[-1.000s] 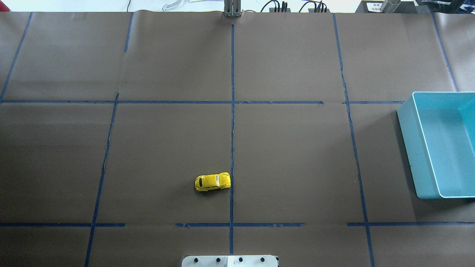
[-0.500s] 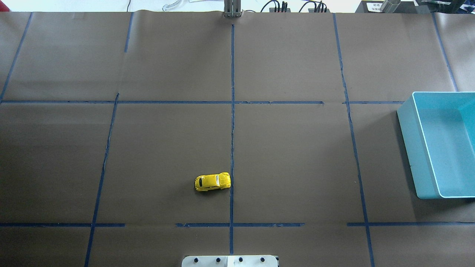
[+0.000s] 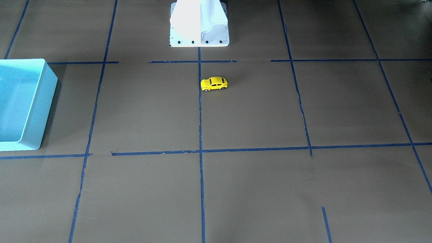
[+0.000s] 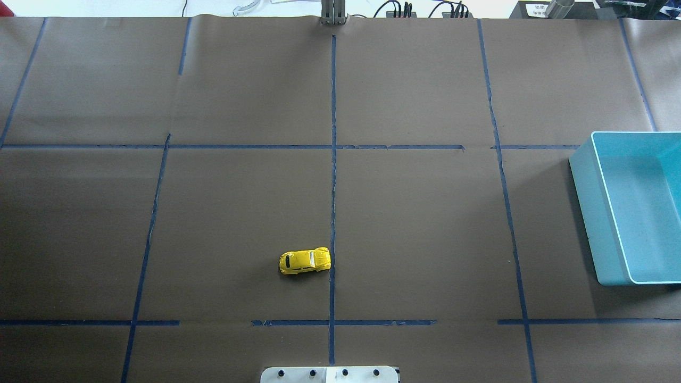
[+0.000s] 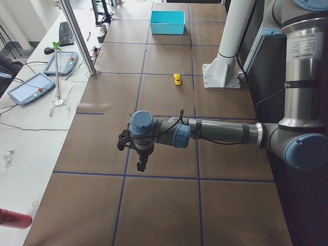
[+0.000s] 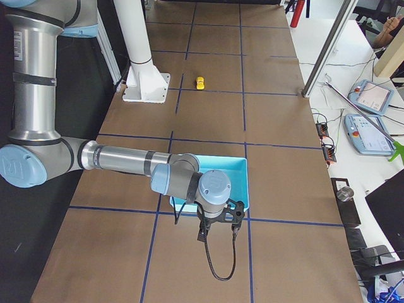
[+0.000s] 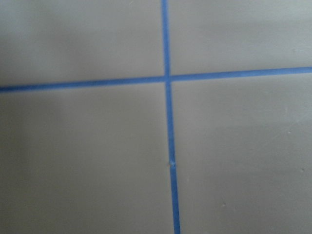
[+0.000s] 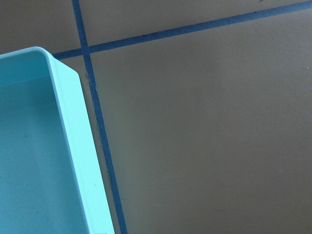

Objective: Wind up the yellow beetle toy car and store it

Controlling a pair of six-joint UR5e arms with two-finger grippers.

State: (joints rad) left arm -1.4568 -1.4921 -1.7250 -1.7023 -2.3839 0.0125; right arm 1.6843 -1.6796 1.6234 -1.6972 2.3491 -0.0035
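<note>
The yellow beetle toy car point(image 4: 305, 260) stands on its wheels on the brown table, just left of the centre tape line and near the robot's base. It also shows in the front view point(image 3: 214, 83) and small in both side views point(image 5: 177, 79) point(image 6: 200, 83). The left gripper point(image 5: 139, 165) hangs over the table's left end, far from the car. The right gripper point(image 6: 218, 235) hangs just outside the blue bin point(image 4: 596, 159) at the right end. Both show only in the side views, so I cannot tell whether they are open or shut.
The blue bin point(image 3: 37, 101) holds nothing that I can see; its corner shows in the right wrist view point(image 8: 68, 122). The white robot base point(image 3: 199, 23) stands at the near edge. Blue tape lines point(image 7: 165, 78) grid the table. Tablets and cables lie beyond the far edge.
The car has not moved.
</note>
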